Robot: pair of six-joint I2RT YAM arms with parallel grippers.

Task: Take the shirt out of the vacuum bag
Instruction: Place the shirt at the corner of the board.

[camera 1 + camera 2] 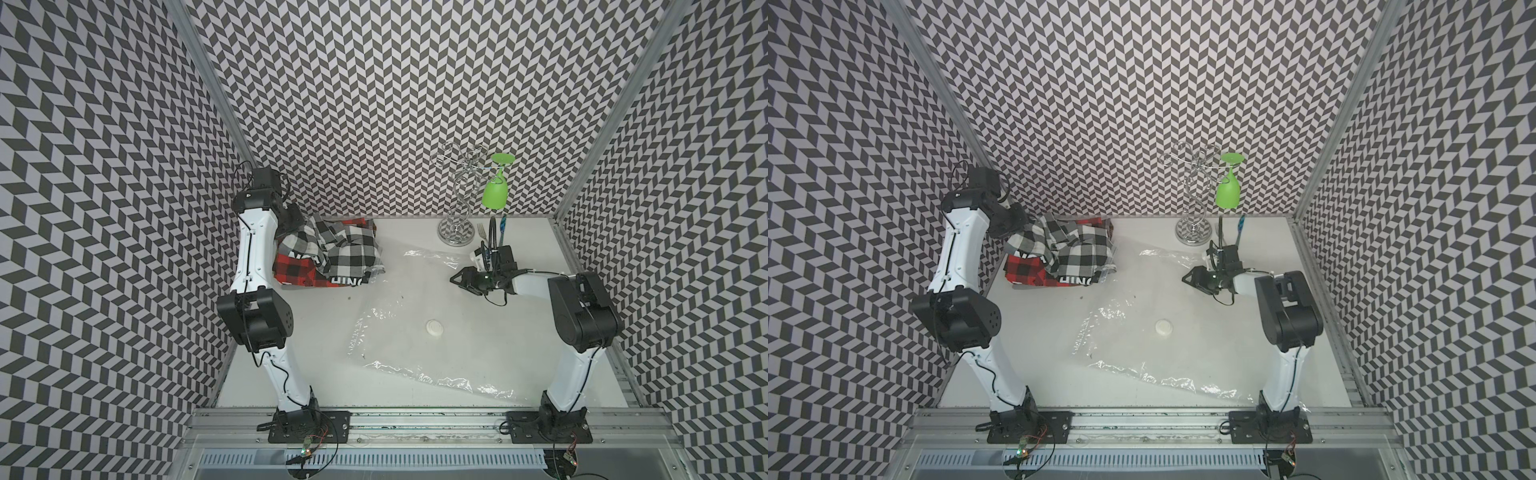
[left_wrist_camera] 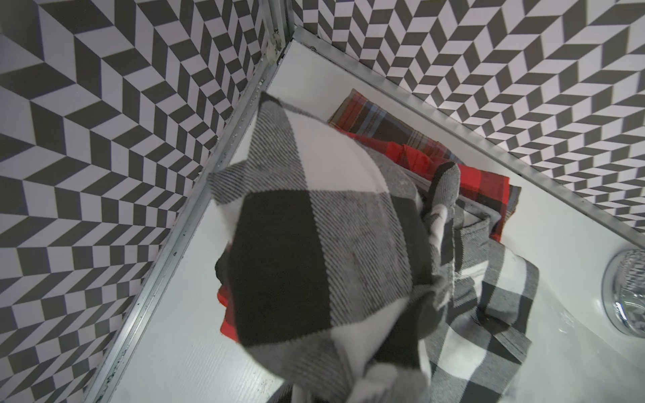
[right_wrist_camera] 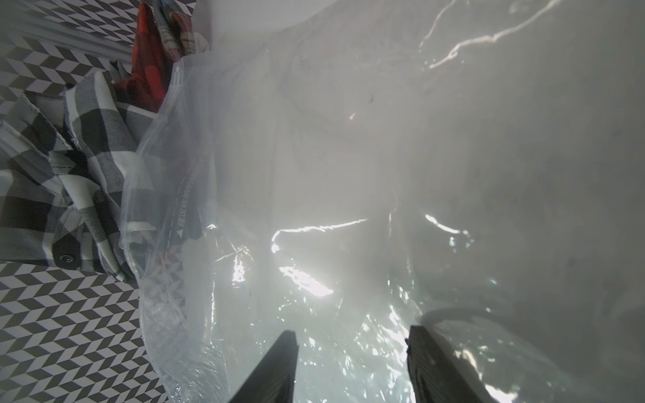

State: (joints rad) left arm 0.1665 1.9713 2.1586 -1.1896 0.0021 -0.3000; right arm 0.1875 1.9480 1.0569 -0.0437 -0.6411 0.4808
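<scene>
Shirt (image 1: 340, 249) is mostly pulled clear of the vacuum bag (image 1: 399, 357) and bunched in the far left corner over a red plaid cloth (image 1: 295, 270), with the bag spread flat across the middle and right. Only a last hem looks tucked inside the bag's mouth, tbh hard to make out through plastic. The left gripper (image 1: 297, 226) is clamped on the shirt, fingertips buried in fabric; the right gripper (image 1: 454, 277) is held spread over the bag's far edge.
</scene>
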